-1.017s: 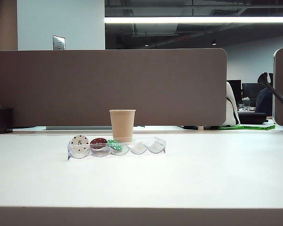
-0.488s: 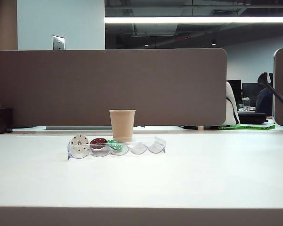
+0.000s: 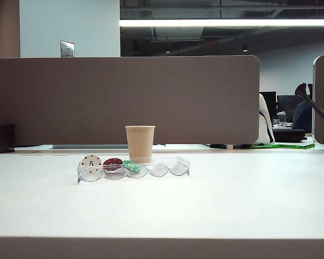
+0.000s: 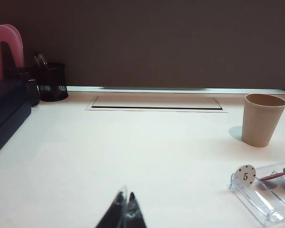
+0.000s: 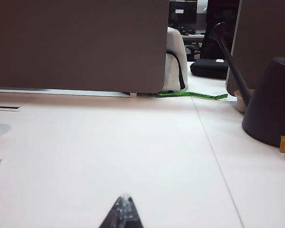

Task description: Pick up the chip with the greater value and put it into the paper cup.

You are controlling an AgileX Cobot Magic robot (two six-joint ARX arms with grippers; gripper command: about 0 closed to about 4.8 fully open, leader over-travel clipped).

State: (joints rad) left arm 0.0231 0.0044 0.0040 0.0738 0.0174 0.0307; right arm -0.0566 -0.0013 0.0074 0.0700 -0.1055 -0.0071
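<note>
Left gripper [image 4: 126, 209]: fingertips pressed together, holding nothing, low over the white table [image 3: 232, 205], not yet near the chips. It is not in the exterior view.

Clear chip rack [image 3: 173, 170] lies ahead of the left gripper, off toward the other arm's side. Its slots, left to right: white "5" chip [image 3: 90, 162], red chip [image 3: 113, 163], green chip [image 3: 131, 165], then empty slots. The red and green values are unreadable, so the greater-value chip is not yet settled. I judge one of these two outranks the "5".

Paper cup [image 3: 140, 143] stands upright just behind the rack, farther from the left gripper than the chips.

Right gripper [image 5: 123, 209]: tips closed, empty, well apart from the rack.

Step in hand: approach.
- Open the jaws before descending.
- Come at the chosen chip's rim from above.
- Avoid nudging neighbours or the light rack.
</note>
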